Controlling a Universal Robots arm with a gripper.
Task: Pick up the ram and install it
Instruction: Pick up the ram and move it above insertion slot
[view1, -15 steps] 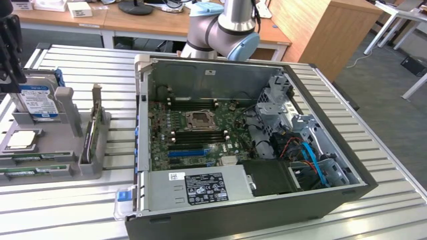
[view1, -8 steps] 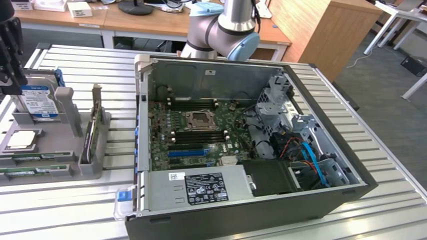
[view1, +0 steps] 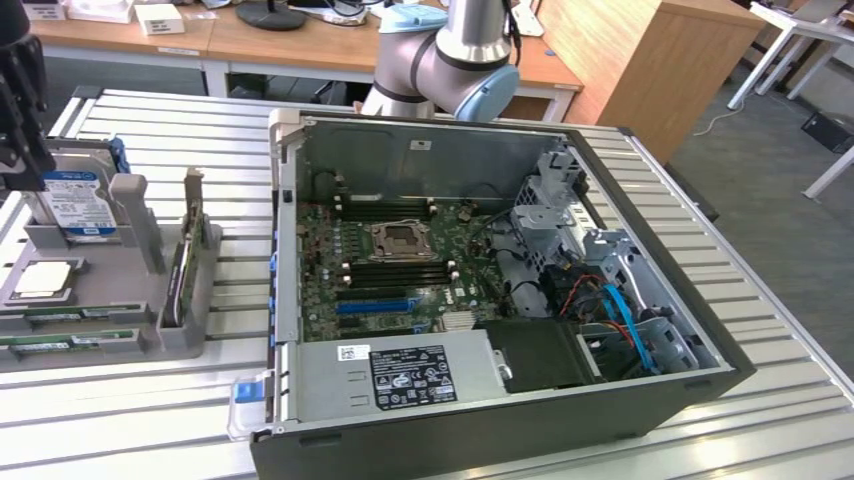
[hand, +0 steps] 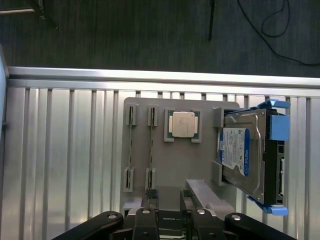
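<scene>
The arm's silver and blue base joints (view1: 447, 60) rise behind the open computer case (view1: 667, 395). From there the arm reaches across to the exterior view's left, and its dark wrist hangs above the grey holder (hand: 165, 182). The hand (hand: 172, 222) points straight down at that holder. Its black fingers (hand: 146, 220) stand wide apart with nothing between them.

The ram (hand: 151, 150) is a thin green stick set on edge in grey clips at both ends, right beside the processor (hand: 182, 124). One of its ends lies close under the hand's fingers, but how far the hand is above it cannot be told. A second stick (hand: 131, 145) runs parallel just beside the first, on the side away from the processor.

The processor is a flat square with a dull metal lid. The hard drive (hand: 245, 155) leans in its cradle, with a silver body, a blue label and blue plastic rails. The counter (hand: 65, 165) is ribbed, bright aluminium.
</scene>
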